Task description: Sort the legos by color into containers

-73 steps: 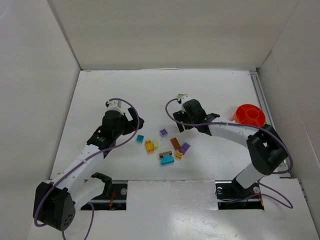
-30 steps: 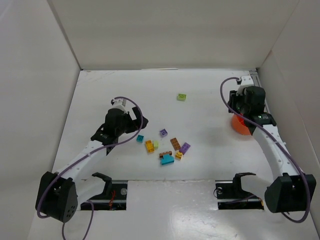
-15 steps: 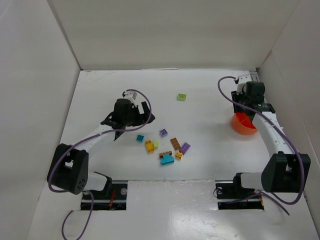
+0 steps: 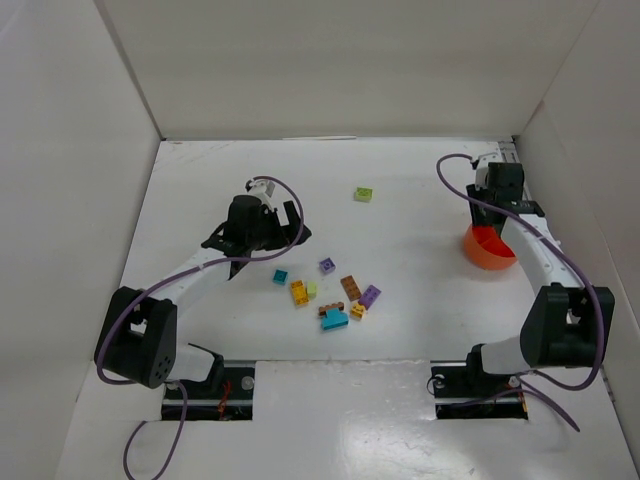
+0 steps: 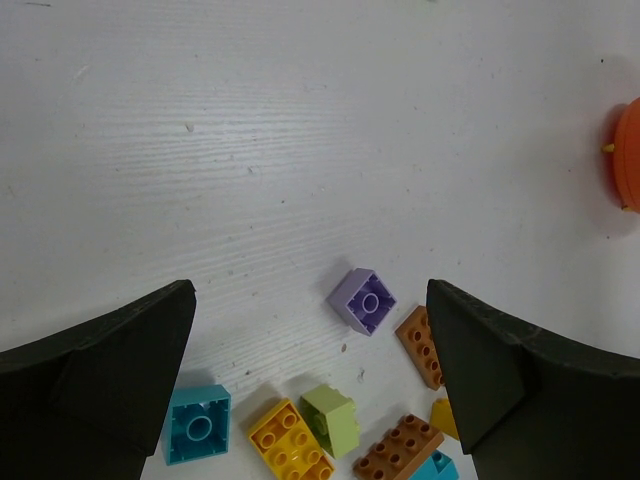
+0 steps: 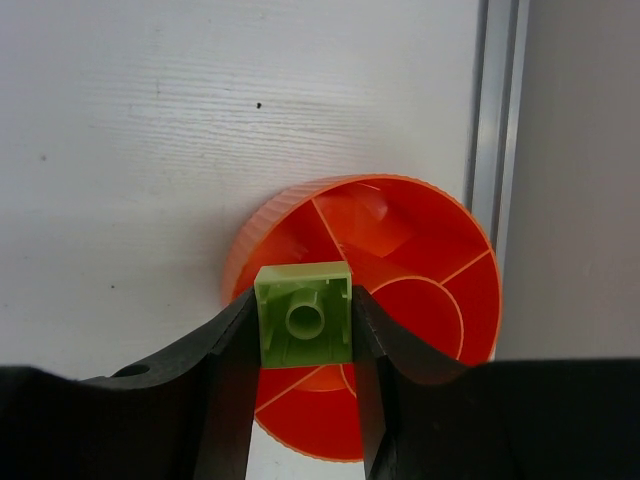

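one pale green brick (image 6: 304, 318) sits pinched in your right gripper (image 6: 304, 330), over the orange bowl (image 6: 400, 225) near the right edge of the table (image 4: 220, 180). your left gripper (image 5: 308, 340) gapes wide above the loose bricks (image 4: 351, 287) mid-table; a second green brick (image 4: 364, 194) lies apart.

1. The table (image 5: 250, 150) is seen as a white painted surface, matt, marked with fine grain lines and a few small dark specks.
2. The purple brick (image 5: 363, 300) and the green brick (image 6: 304, 315) are made of smooth plastic with a soft sheen.
3. The bowl (image 6: 420, 310) is moulded in orange plastic, glossy inside, and its outer wall is finely ribbed.
4. The fingers (image 5: 100, 380) of the left gripper (image 5: 310, 330) are formed of matt black plastic.
5. The rail (image 6: 497, 120) is shown as pale, brushed metal.
6. The walls (image 4: 330, 70) are seen as flat white board, matt.
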{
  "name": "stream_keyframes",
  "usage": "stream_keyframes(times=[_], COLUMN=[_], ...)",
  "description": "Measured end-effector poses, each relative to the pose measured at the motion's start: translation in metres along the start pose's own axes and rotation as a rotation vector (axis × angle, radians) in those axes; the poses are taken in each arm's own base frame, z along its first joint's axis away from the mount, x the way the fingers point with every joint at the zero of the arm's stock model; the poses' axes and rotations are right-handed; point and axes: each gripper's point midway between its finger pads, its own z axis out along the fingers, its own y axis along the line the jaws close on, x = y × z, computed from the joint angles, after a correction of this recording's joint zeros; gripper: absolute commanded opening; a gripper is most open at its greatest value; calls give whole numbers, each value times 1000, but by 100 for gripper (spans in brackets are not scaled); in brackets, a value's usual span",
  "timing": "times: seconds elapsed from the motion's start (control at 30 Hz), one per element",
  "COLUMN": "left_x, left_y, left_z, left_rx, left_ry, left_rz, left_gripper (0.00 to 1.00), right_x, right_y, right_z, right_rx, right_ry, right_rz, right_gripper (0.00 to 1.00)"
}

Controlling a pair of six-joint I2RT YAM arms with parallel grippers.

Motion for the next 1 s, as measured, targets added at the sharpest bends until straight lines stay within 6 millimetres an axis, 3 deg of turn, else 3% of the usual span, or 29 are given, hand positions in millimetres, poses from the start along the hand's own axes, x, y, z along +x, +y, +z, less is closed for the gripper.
stream_keyframes(times=[0.4,0.73,0.87,1.0], left_x=[-4,-13,-37,-60], left_y=[-1,-4,-17,-34], left_z=[0,-1,9,37], left_rx=[-1,-2,18,39], left_ry=[-9,-21,-46,-39], left_rz=[10,31,72,131], left_gripper=[100,100,100,100], right_x=[5,3,-9,-35], right_y=[-5,-3,-1,-4], right_z=[4,3,-15,-56], right_rx=[40,23,-10,-38], right_ry=[29,19,-45,-192], right_rz=[10,14,24,49], right_gripper=[58,59,61,66])
